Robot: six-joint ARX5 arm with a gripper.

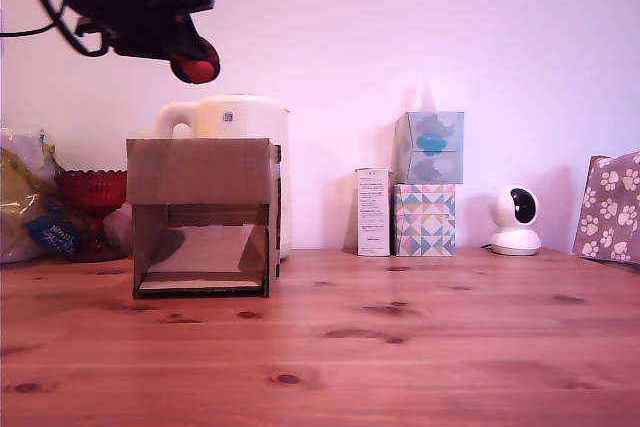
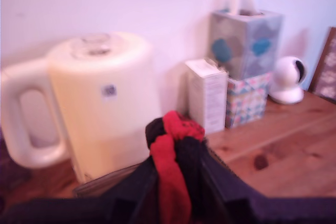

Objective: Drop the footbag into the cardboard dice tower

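Footbag: the small soft round red-and-black patchwork footbag (image 1: 196,65) is up in the air, pinched at the tip of the black gripper (image 1: 190,55), well above the table.

Jaws: clamped on the footbag. In the wrist view the fingers (image 2: 220,182) press in from both sides and the fabric (image 2: 173,145) bulges out between them.

How it'll handle: looks light and squishy, so I'd guess it deforms rather than slips, and it should just flop down once let go. Nothing fragile. Grabbing it across the middle like this seems fine.

Tower: the plain brown cardboard dice tower (image 1: 203,215) with the sloped ramp in its front cut-out sits on the wooden table (image 1: 400,347), below the footbag.

Behind it: a cream plastic electric kettle (image 2: 100,103).

Progress: drop not yet done.
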